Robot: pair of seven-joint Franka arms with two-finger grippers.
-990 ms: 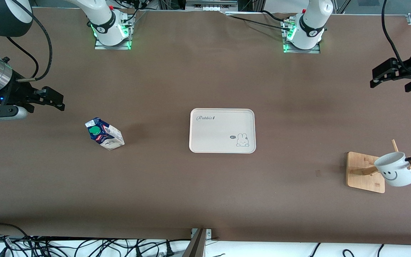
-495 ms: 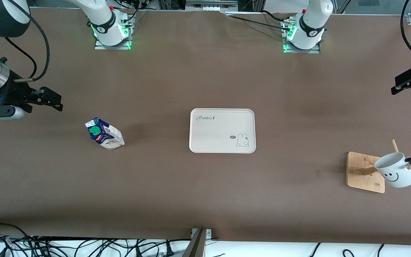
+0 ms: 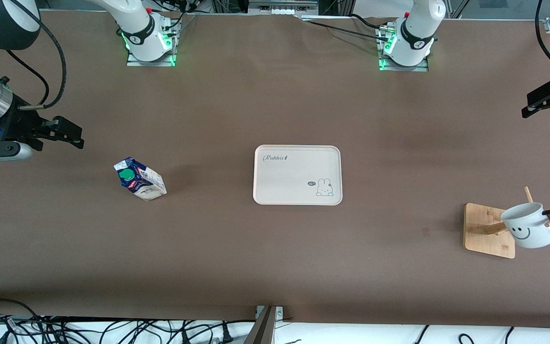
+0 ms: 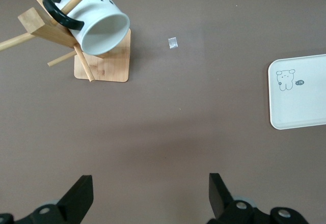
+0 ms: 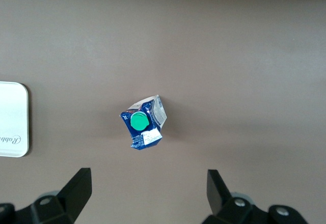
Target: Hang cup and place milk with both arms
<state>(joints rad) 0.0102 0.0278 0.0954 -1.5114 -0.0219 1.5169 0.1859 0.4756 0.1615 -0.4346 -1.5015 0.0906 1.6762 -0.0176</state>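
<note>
The white cup point(image 3: 529, 232) with a black handle and smiley face hangs by its handle on a peg of the wooden rack point(image 3: 489, 230) at the left arm's end of the table; it also shows in the left wrist view point(image 4: 97, 23). The milk carton point(image 3: 139, 179), blue and white with a green cap, stands on the table toward the right arm's end; it also shows in the right wrist view point(image 5: 144, 123). My left gripper point(image 3: 537, 105) is open and empty, high over the table's edge. My right gripper point(image 3: 67, 134) is open and empty, up over the table near the milk.
A white tray point(image 3: 297, 175) with a rabbit drawing lies at the table's middle, also in the left wrist view point(image 4: 300, 92) and right wrist view point(image 5: 12, 119). A small scrap point(image 3: 426, 231) lies beside the rack. Cables run along the table's near edge.
My left gripper has drawn away from the rack toward the table's edge and now holds still. The cup has swung slightly on its peg. My right gripper has barely moved.
</note>
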